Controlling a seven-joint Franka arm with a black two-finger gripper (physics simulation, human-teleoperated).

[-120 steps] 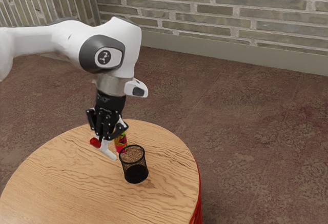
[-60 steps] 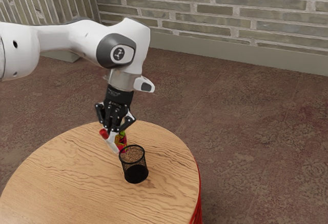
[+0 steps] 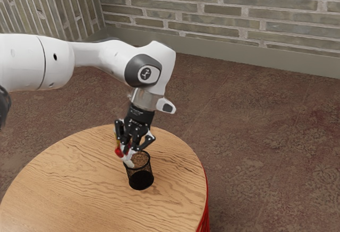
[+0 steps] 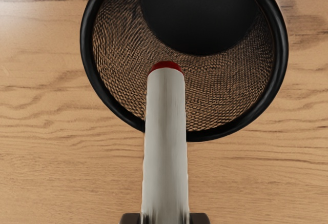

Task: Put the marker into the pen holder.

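Ext. view, lower L of ctr: 1 gripper, closed w/ 2 fingers on 1 marker, white w/ red on it, tilted. Marker's end is over the mouth of 1 pen holder, blk mesh, upright on 1 rnd wood table; can't tell if the tip's below the rim. Marker's held end is outside the rim. 1 white arm in from ext. view's upper L. 1 brick wall across the top, brn floor at R.
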